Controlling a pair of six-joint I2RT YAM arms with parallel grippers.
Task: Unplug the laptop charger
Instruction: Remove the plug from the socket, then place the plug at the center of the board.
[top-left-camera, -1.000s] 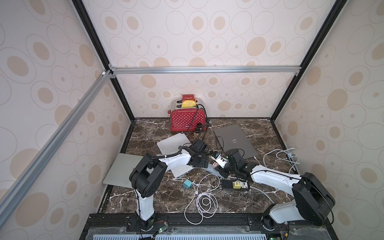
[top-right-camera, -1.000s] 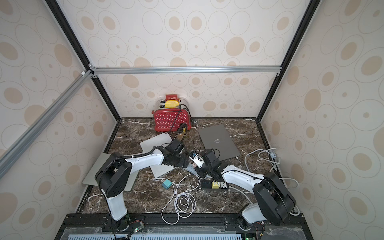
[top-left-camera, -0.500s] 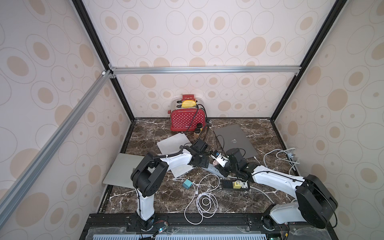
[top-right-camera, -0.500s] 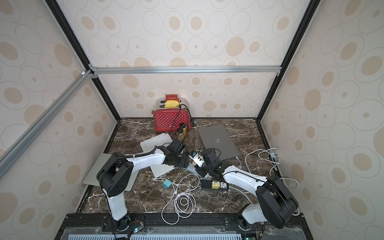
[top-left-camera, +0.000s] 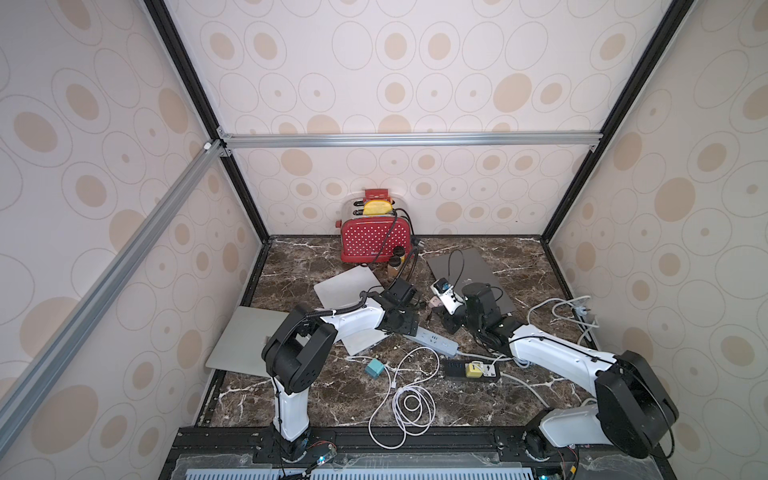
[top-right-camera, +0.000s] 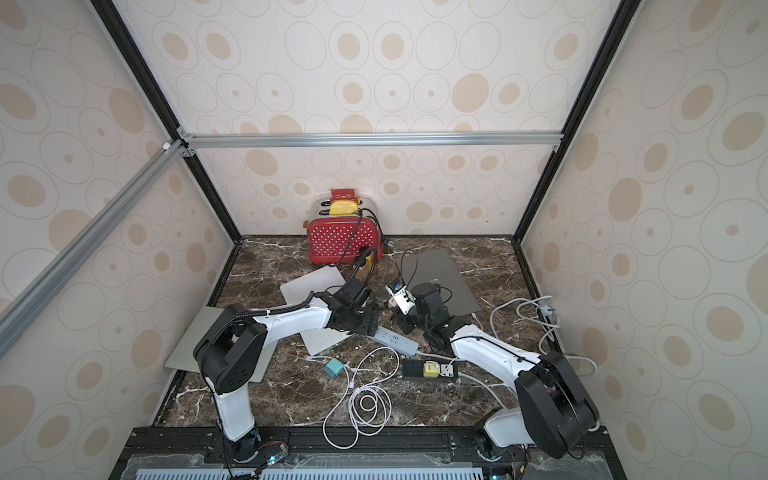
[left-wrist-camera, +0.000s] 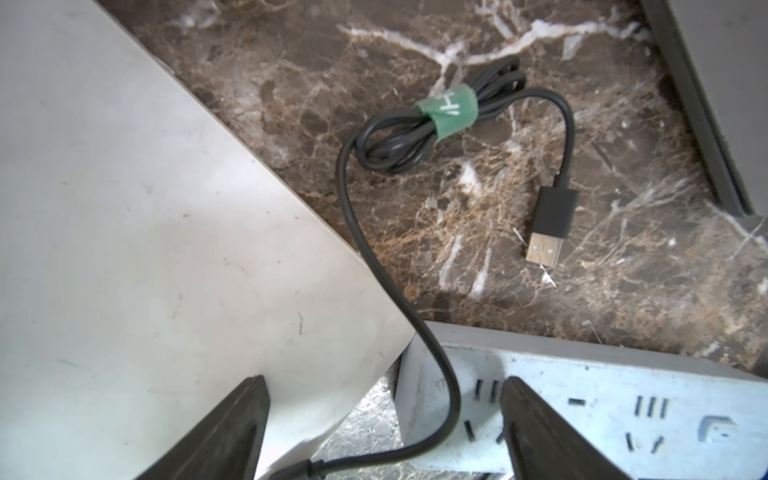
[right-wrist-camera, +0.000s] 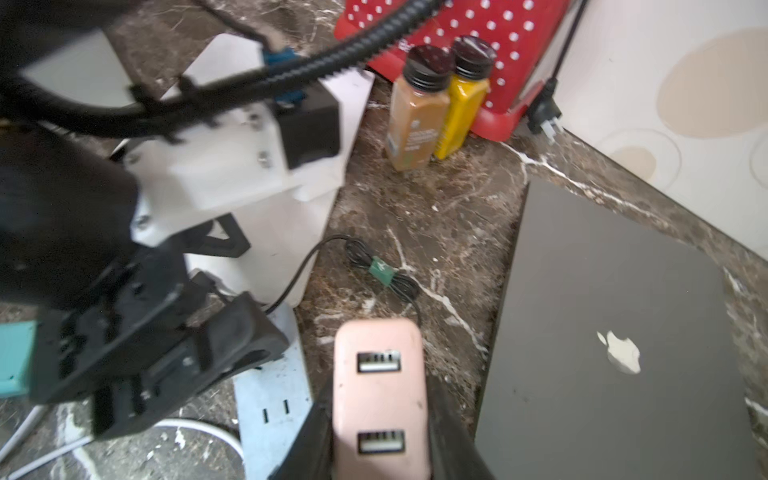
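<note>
1. Pink laptop charger (right-wrist-camera: 380, 395), a rounded block with two USB ports facing the right wrist camera, sits clamped between the right fingers (right-wrist-camera: 449, 436), which are closed partway onto its two sides.
2. Same view: the charger is held up off the pale grey power strip (right-wrist-camera: 270, 399), whose end lies just beside and below it. A closed dark grey laptop (right-wrist-camera: 602, 332) lies flat on the brown marble counter (right-wrist-camera: 436, 216) on the charger's other side. Beyond are a bundled black cable with a green tie (right-wrist-camera: 380, 272), a brown bottle (right-wrist-camera: 415, 108) touching a yellow bottle (right-wrist-camera: 461, 104), and a red polka-dot toaster (right-wrist-camera: 457, 37).
3. Left wrist view: the left fingers (left-wrist-camera: 232, 432) stand wide apart and hold nothing. One is over a pale flat sheet (left-wrist-camera: 145, 249), the other over the power strip's end.
4. Same view: the black cable runs between those fingers across the strip's end, and its USB plug (left-wrist-camera: 548, 232) lies loose on the counter.
5. Both top views: the right arm (top-left-camera: 552, 353) reaches towards the middle of the counter, holding the charger near the laptop's front edge and apart from the strip. The left arm (top-left-camera: 353, 322) is low over the strip's far end.
6. Nearer the front lie a black power strip with a yellow plug (top-left-camera: 469, 370) and a coiled white cable (top-left-camera: 409, 399).
</note>
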